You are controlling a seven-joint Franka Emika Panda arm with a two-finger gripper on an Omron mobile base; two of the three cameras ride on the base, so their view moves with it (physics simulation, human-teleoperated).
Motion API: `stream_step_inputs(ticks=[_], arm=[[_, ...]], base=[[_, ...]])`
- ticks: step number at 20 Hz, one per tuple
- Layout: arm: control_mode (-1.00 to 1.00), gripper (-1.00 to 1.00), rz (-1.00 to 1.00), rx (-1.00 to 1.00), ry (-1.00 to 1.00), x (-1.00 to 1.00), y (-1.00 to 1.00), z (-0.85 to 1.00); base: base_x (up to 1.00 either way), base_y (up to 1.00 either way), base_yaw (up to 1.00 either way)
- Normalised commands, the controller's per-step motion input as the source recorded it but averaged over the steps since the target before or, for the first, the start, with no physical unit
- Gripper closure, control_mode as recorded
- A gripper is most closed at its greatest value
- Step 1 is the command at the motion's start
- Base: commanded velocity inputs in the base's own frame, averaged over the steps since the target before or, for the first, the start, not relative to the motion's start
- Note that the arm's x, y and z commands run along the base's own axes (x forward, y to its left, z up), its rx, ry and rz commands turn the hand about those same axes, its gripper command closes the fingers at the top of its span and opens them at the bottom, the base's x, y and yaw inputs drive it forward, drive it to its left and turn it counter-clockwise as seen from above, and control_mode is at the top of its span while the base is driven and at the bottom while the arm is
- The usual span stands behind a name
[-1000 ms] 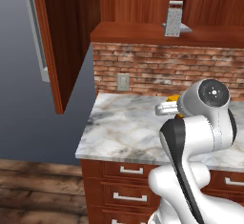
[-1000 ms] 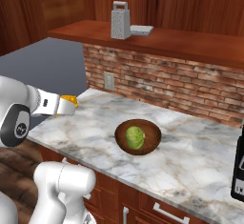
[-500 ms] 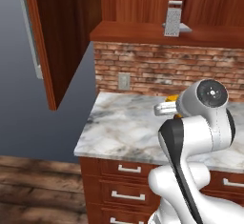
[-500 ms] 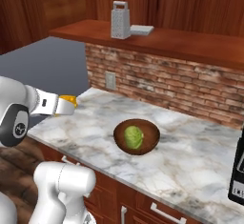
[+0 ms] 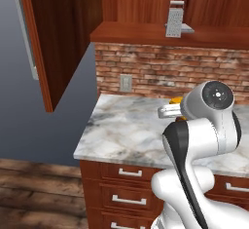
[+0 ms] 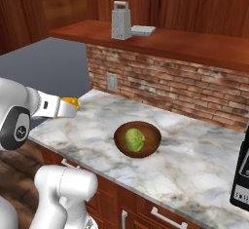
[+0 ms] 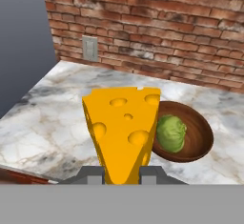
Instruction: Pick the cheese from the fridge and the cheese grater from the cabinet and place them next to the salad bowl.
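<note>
Here the gripper [image 7: 123, 174] pinches the cheese [image 7: 123, 130], its two fingers pressed against the wedge's lower sides, as the hand view shows close up: the yellow-orange wedge with its holes stands upright at the centre of that view, and the salad bowl [image 7: 188, 132] lies just behind it toward 3 o'clock, lettuce inside, on the marble counter [image 7: 43, 123]. That view also takes in the brick backsplash [image 7: 157, 32] and a wall outlet [image 7: 89, 48] at 11 o'clock.

From the right base view the cheese [image 6: 70, 103] is only a small yellow tip at the end of the arm, held above the counter's left end, well apart from the salad bowl [image 6: 137, 139], which sits toward 4 o'clock from it. This view gives the cheese grater [image 6: 121, 21] standing upright on the cabinet shelf [image 6: 194, 40] at 12 o'clock, beside a flat grey piece [image 6: 142, 29].

In the left base view the arm's elbow hides most of the hand; a sliver of cheese [image 5: 176, 100] peeks out. This view shows the open cabinet door [image 5: 58, 33] at 10 o'clock, and the drawers [image 5: 127, 173] at 6 o'clock.
</note>
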Motion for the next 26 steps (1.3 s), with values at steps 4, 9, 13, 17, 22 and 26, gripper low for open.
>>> stream_step_inputs(ticks=[4, 9, 13, 17, 22, 26], arm=[[1.00, 1.00, 0.00, 0.00, 0.00, 0.00, 0.00, 0.00], [-1.00, 1.00, 0.00, 0.00, 0.00, 0.02, 0.00, -0.03], [-1.00, 1.00, -0.02, 0.00, 0.00, 0.43, 0.09, -0.24], [-1.00, 1.00, -0.18, 0.00, 0.00, 0.84, 0.16, -0.48], [-1.00, 1.00, -0.43, 0.01, 0.03, 0.72, 0.07, -0.78], [-1.00, 1.00, -0.48, 0.10, 0.15, 0.67, 0.00, -0.81]], base=[[0.05, 0.00, 0.00], [0.00, 0.00, 0.00], [0.00, 0.00, 0.00], [0.00, 0.00, 0.00], [0.00, 0.00, 0.00], [0.00, 0.00, 0.00]])
